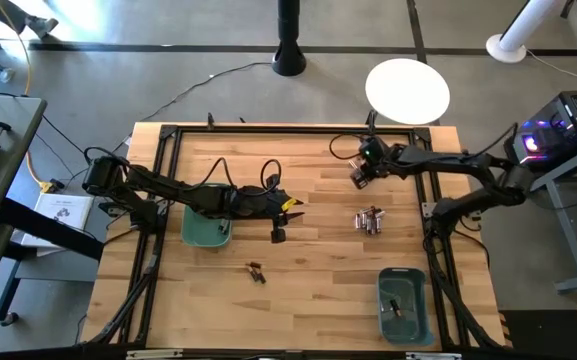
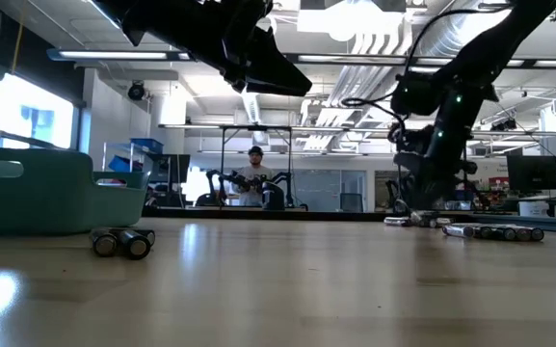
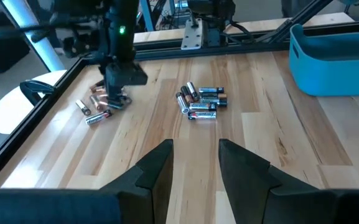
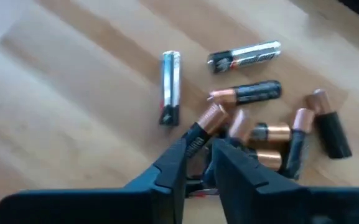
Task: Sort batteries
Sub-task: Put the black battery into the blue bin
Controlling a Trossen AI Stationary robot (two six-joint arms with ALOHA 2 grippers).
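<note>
Right wrist view: right gripper (image 4: 202, 151) reaches for a copper-topped battery (image 4: 205, 124) at the edge of its pile (image 4: 279, 134) to isolate one cell for sorting. Left gripper (image 3: 195, 163) hovers released, mid-table, near a bin (image 1: 206, 226).

- Copper-banded dark batteries (image 4: 272, 134) lie jumbled flat under my right gripper (image 4: 205, 152) — one silvery cell (image 4: 170, 87) just apart.
- A second cluster (image 1: 370, 219) sits mid-table.
- Three cells (image 1: 256, 270) lie alone nearer the front edge.
</note>
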